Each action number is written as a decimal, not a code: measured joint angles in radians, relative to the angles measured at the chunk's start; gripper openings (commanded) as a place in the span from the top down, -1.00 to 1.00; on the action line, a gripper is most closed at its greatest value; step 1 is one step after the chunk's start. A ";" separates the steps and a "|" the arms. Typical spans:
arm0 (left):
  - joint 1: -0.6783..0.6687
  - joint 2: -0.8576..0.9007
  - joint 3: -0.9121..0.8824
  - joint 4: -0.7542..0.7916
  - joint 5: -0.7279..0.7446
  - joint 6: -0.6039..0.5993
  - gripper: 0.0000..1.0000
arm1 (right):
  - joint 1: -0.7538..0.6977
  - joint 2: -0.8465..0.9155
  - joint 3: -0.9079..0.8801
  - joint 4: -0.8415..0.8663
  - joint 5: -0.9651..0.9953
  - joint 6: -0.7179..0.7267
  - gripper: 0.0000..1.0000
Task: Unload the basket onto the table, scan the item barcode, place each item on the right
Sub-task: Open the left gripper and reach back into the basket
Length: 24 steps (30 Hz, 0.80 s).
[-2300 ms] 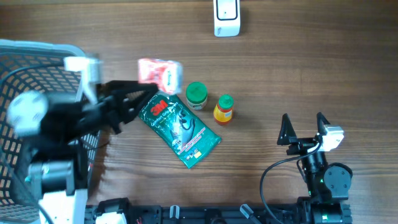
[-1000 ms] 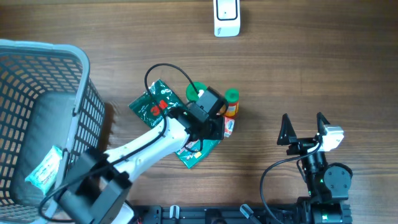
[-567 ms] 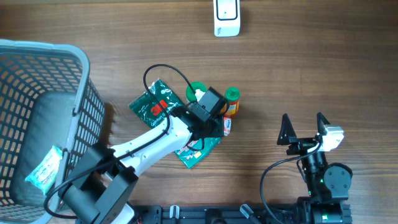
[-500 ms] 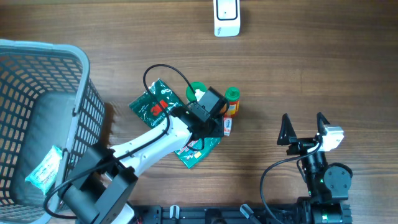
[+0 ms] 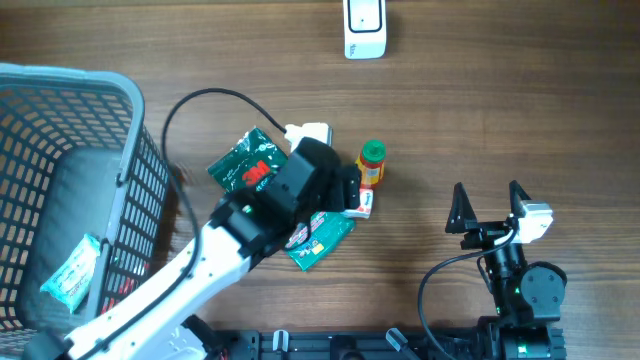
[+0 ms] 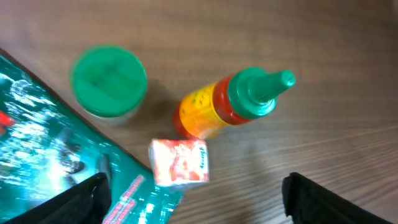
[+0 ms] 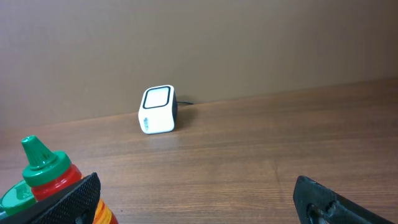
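- Left jaws: spread wide, gripping nothing. In the wrist view the two fingers (image 6: 87, 196) sit at the bottom corners with bare wood between them.
- The box (image 6: 179, 162), small and red and white, lies on the tabletop (image 5: 500, 100) just under that gap, and neither finger touches it.
- One corner of the box sits right at the edge of the green packet (image 6: 50, 155). Can't tell if it overlaps or only touches.
- Just past the box is a sauce bottle (image 6: 230, 106) with a green cap, standing upright. It's very close to the box, but contact is hard to call.
- Next to the bottle there's a jar (image 6: 109, 79) with a green lid. From overhead the left arm (image 5: 250, 225) hides it.
- That arm runs in from the lower left and crosses over the packet.
- Right jaws: also wide open, empty, parked near the front edge, well apart from the cluster of items.
- The right wrist camera looks across the tabletop at the scanner (image 7: 157, 118), a little white cube at the far edge, well away from the box.
- The basket (image 5: 60, 110) is on the far left, with a pale packet (image 5: 75, 270) lying inside it.
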 measured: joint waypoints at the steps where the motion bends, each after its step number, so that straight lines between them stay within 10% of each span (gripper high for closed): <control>1: 0.008 -0.034 0.003 -0.013 -0.027 0.009 -0.93 | 0.000 0.000 0.000 0.000 0.000 0.000 -1.00; 24: 0.884 -0.176 0.470 -0.388 -0.152 0.027 -1.00 | 0.000 0.000 0.000 0.000 0.000 0.000 -1.00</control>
